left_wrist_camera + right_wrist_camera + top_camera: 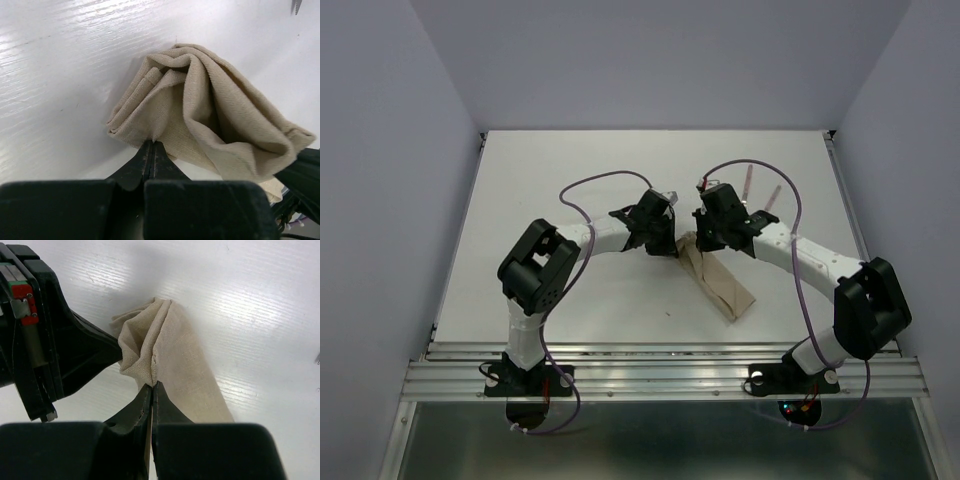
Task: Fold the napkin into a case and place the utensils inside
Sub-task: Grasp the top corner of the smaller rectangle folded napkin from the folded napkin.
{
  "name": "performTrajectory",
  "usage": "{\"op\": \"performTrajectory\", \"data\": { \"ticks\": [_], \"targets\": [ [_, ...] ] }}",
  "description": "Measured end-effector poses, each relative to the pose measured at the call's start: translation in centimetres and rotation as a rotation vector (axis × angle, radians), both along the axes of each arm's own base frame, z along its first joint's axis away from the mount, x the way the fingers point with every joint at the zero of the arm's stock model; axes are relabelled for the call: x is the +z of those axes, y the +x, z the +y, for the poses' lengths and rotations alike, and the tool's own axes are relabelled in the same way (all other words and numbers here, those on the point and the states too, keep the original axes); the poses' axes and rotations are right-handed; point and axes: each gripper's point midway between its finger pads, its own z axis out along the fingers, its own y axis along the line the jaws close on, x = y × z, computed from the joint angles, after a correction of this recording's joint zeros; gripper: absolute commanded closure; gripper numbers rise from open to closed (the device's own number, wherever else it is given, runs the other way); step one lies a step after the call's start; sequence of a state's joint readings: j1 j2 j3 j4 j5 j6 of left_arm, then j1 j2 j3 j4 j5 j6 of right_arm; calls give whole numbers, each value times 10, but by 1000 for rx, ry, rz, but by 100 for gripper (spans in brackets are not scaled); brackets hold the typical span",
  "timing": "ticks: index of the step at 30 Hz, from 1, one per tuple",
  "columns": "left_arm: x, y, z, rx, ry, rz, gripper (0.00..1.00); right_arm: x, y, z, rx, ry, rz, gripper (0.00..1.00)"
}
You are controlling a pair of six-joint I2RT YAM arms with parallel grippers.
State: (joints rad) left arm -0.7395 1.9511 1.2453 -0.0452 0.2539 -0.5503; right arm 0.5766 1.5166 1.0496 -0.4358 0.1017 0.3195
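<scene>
The tan napkin (723, 286) lies folded into a narrow layered case that runs diagonally across the middle of the table. Its far end is bunched and lifted between my two grippers. My left gripper (669, 249) is shut on a cloth edge at that end, and the pinch shows at the napkin (210, 115) in the left wrist view. My right gripper (701, 243) is shut on the facing edge of the napkin (180, 352). Two utensils with pinkish handles (747, 184) (773, 196) lie on the table behind the right gripper. Which one is the fork I cannot tell.
The white table (570, 180) is enclosed by pale walls at the back and both sides. A metal rail (660, 372) runs along the near edge by the arm bases. The left gripper's black body (60, 355) sits close beside the right fingers.
</scene>
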Motion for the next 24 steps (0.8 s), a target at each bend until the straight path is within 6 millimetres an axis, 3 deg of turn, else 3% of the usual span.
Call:
{"op": "performTrajectory", "data": {
  "ticks": [4, 13, 24],
  "targets": [
    [8, 0, 3, -3, -24, 0, 100, 11, 0, 0, -2, 16, -26, 99],
    [13, -5, -2, -29, -63, 4, 100, 8, -4, 1, 11, 24, -6, 99],
    [12, -9, -4, -37, -81, 14, 100, -43, -13, 21, 35, 83, 117, 99]
  ]
}}
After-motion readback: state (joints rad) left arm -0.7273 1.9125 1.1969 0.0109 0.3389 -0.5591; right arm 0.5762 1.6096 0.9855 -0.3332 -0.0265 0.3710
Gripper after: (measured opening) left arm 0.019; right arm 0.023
